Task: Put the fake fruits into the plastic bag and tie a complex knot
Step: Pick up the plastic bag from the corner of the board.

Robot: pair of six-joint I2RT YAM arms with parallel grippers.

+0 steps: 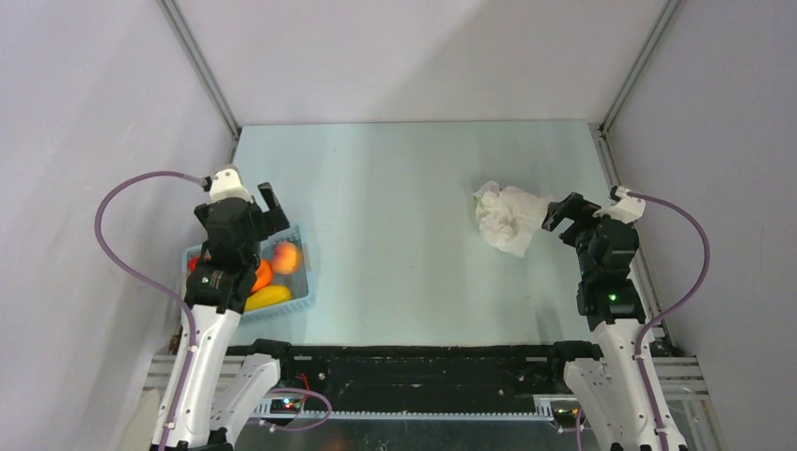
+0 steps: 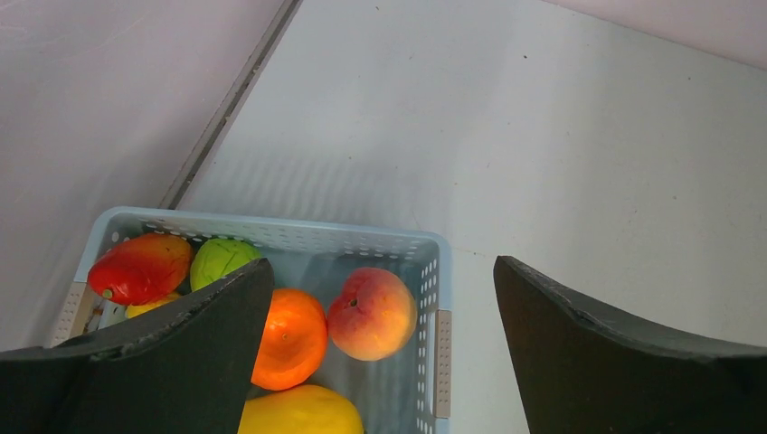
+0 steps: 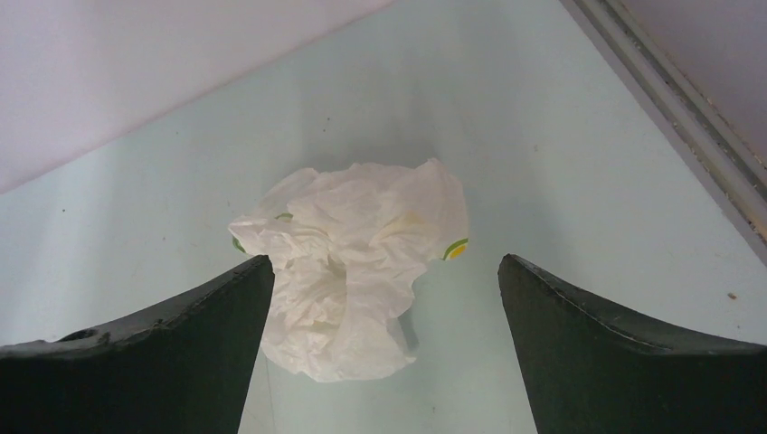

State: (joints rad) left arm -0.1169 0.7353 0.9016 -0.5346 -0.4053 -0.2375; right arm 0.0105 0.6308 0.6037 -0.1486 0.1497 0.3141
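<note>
white crinkly plastic bag [image 3: 353, 271] lies crumpled in a loose heap on the pale blue-green table top [image 1: 395, 263], on the right side toward the far edge. small yellow-green printed marks show at its folds. i cannot make out its mouth or handles in the bunch. my right gripper [image 3: 384, 262] hangs just beside it with its jaws spread wide, holding nothing. in the wrist view the bag sits framed between my two black fingers [image 3: 163, 353].

my left gripper [image 2: 382, 271] is likewise spread wide and empty. it is poised over the light blue slatted plastic basket [image 2: 271, 233] at the left side of the table. the fake fruits [image 1: 282, 258] are all in that basket. a glossy red fruit [image 2: 140, 268] and a green fruit [image 2: 222, 259] lie in its far left corner. a round orange fruit [image 2: 289, 336] touches a round peach fruit [image 2: 373, 313] in the middle, and a long yellow fruit [image 2: 303, 411] lies at the near side. basket and bag are well apart.
</note>
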